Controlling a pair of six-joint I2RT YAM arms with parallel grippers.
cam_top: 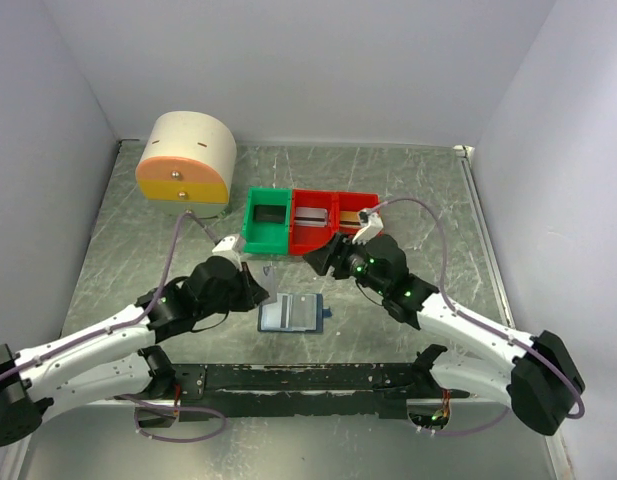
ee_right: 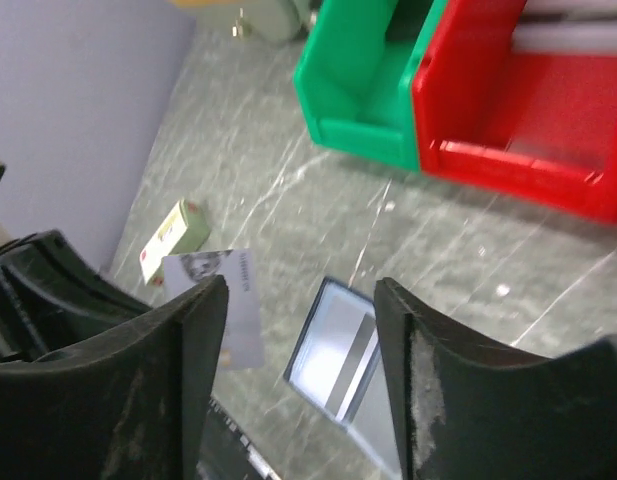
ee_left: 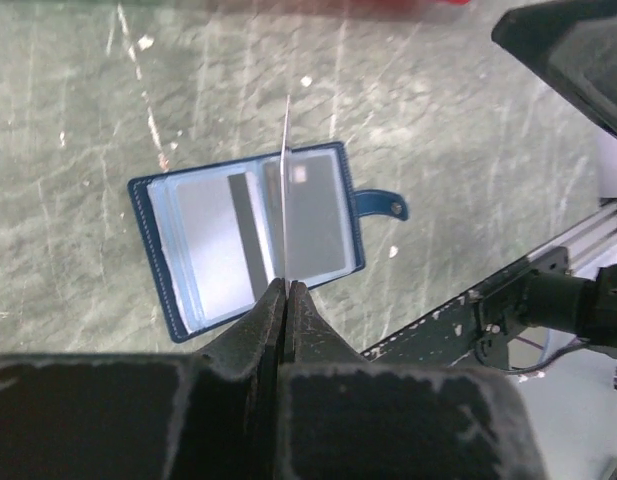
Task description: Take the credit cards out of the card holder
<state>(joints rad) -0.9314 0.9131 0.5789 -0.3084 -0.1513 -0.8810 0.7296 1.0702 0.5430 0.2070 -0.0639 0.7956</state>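
Gripping one credit card [ee_left: 286,190] by its bottom edge with the left claw [ee_left: 286,285], closed tight on it. Seen edge-on as a thin upright sliver at mid-frame of the left wrist view, lifted clear of the card holder [ee_left: 160,250].

Lying open and flat on the bench [ee_left: 438,120], centre of the overhead view: navy stitched rim, pale blue-grey lining, strap tab at the right. Housing a second card [ee_left: 213,250], dark-striped, in the left-hand pocket.

Likely light, stiff, glossy and slippery. Best pinched squarely across a short exposed edge, lest it twist or flick out. Probably soft-sided and apt to slide on the scuffed, marbled green surface, so worth pinning down.

Standing wide apart and empty nearby: right claw [ee_right: 300,290].
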